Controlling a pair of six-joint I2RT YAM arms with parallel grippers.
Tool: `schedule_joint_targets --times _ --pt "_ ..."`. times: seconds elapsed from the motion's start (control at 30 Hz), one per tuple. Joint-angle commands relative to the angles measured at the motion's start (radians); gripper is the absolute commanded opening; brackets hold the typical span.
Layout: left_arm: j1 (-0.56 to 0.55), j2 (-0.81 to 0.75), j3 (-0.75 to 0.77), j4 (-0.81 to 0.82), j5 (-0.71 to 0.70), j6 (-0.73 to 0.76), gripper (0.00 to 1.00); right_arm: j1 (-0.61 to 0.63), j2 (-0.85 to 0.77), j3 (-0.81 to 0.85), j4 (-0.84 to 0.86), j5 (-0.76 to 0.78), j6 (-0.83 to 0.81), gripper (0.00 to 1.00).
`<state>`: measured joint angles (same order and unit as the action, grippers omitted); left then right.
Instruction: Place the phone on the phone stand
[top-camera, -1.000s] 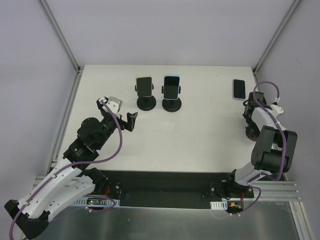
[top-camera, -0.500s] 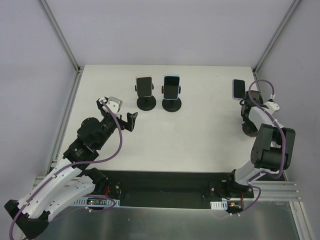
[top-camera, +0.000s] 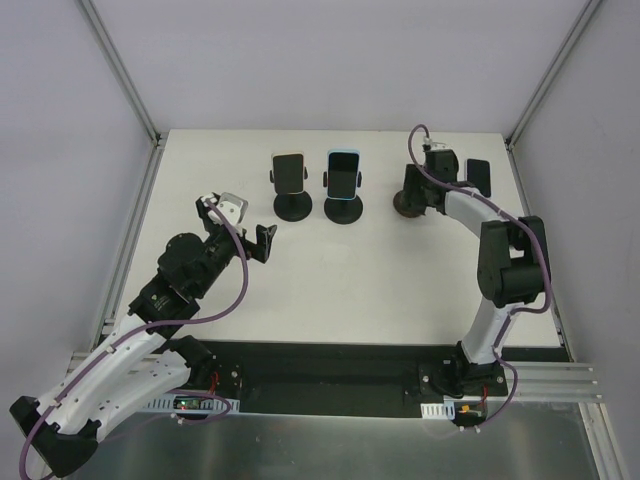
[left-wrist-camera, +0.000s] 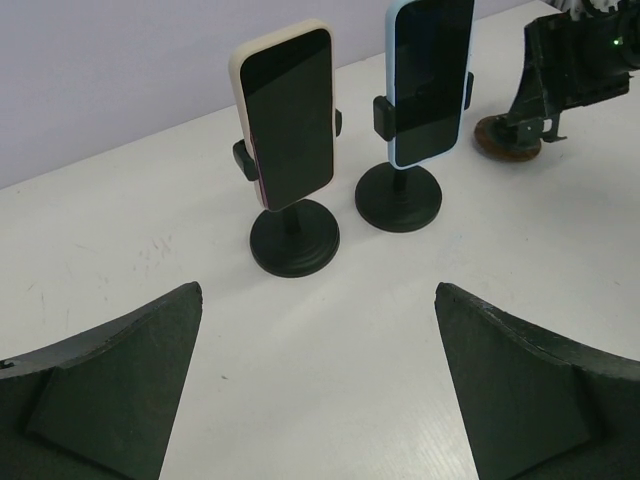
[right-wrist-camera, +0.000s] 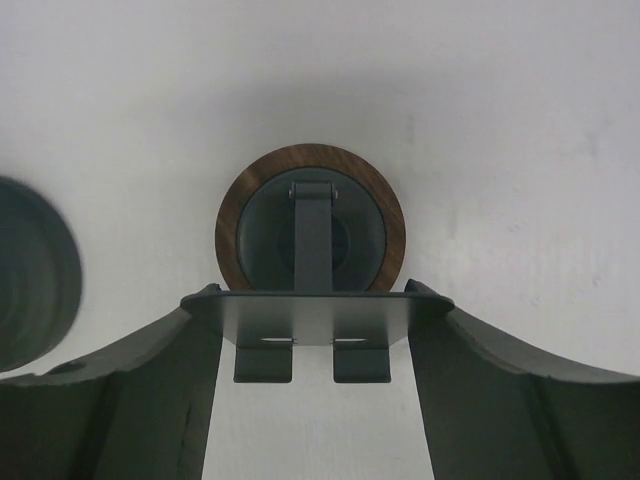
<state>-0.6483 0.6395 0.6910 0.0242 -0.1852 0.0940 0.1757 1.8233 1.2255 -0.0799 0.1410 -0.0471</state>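
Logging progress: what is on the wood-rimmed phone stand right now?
Nothing: the stand has a bare cradle, clamped by the right gripper, whose fingers cover its side edges. The loose phone lies flat on the table.

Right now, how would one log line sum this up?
left gripper: open | right gripper: shut on empty stand | loose phone: flat on table

White table (top-camera: 330, 290): black stand (top-camera: 293, 207), second black stand (top-camera: 344, 211), wood-rimmed stand (top-camera: 408, 204) are lined along far edge; phone (top-camera: 479, 176) is laid at far-right corner.

Phone (top-camera: 479, 176) lies right of stand (top-camera: 404, 208); loaded stands (top-camera: 293, 207) left.
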Motion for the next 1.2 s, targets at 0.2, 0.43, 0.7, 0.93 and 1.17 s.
schedule_joint_targets --times 0.2,0.43,0.7,0.93,1.17 --pt "-0.007 0.006 0.001 0.036 0.018 0.013 0.99 0.087 0.071 0.157 0.000 -0.195 -0.155 0.01" --pt "-0.005 0.006 0.001 0.034 0.013 0.016 0.99 0.162 0.076 0.169 -0.066 0.018 -0.087 0.01" --pt "-0.005 0.000 0.001 0.034 0.021 0.013 0.99 0.185 0.036 0.121 -0.080 0.082 -0.056 0.12" --pt "-0.005 0.005 0.001 0.034 0.023 0.012 0.99 0.185 -0.076 0.078 -0.061 -0.001 -0.083 0.96" --pt "-0.005 0.012 0.002 0.036 0.029 0.009 0.99 0.121 -0.223 0.057 -0.029 -0.222 -0.096 0.96"
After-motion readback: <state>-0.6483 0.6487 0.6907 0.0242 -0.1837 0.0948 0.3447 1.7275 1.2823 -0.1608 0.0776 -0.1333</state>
